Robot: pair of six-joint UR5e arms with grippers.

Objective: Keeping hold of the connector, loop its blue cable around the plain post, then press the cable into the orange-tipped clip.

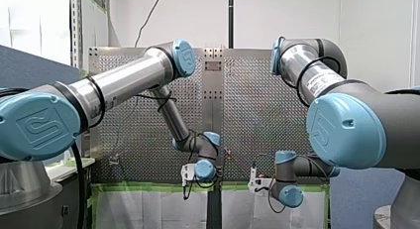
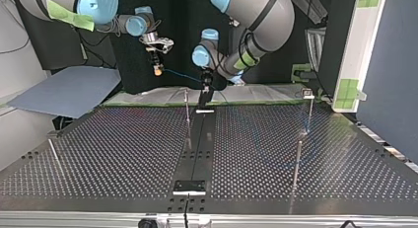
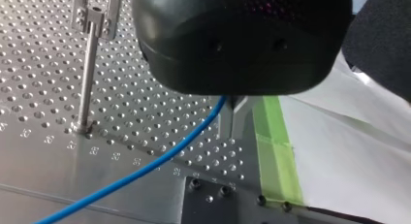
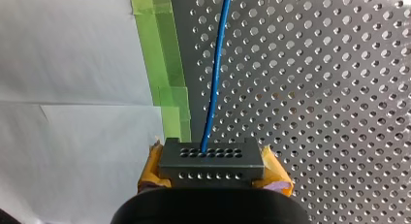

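Gripping connector [image 4: 211,158] in right gripper [image 4: 212,171] (yellow pads [image 4: 274,170] either side), over table [image 4: 315,88] edge by green tape [image 4: 167,64]. Pinching blue cable [image 3: 145,166] in narrow left gripper [image 3: 233,120], near post [image 3: 86,78], not touching.

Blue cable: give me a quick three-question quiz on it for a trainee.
1. True or false: my right end effector clamps the connector between yellow pads.
2. The cable leaving the connector is: A red, B blue, C green?
3. In the left wrist view, does the cable touch the metal post?
Key: 1 true; 2 B; 3 no, it runs apart from the post.
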